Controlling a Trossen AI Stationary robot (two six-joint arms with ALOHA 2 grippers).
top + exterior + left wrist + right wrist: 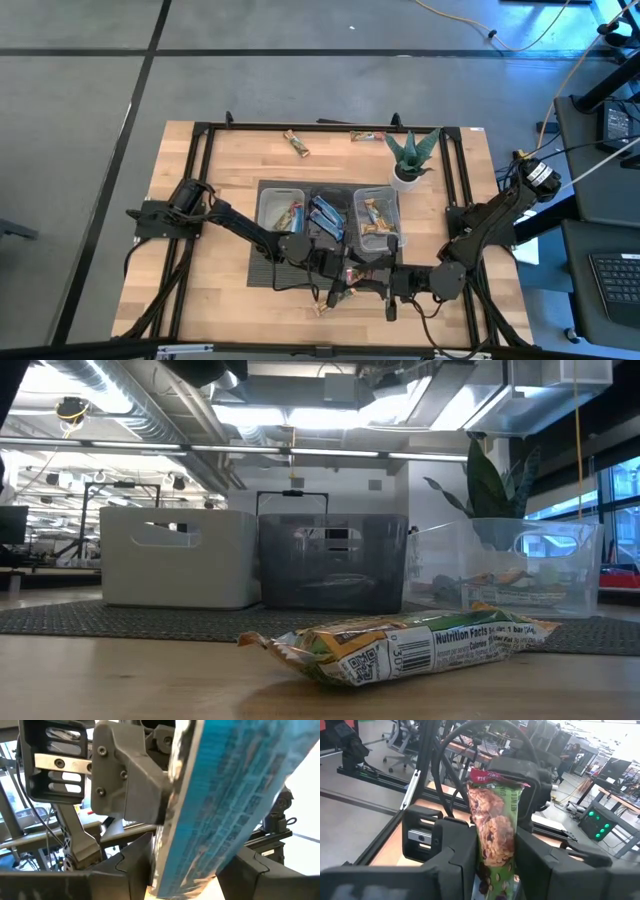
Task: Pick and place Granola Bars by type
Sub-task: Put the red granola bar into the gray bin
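Left fingers (125,865) closing around the green bar (495,830) pinched between right fingers (455,855).

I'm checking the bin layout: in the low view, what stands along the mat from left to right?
White bin → dark grey bin → clear bin, with the potted plant behind it. The granola bar lies nearer, on the wood.
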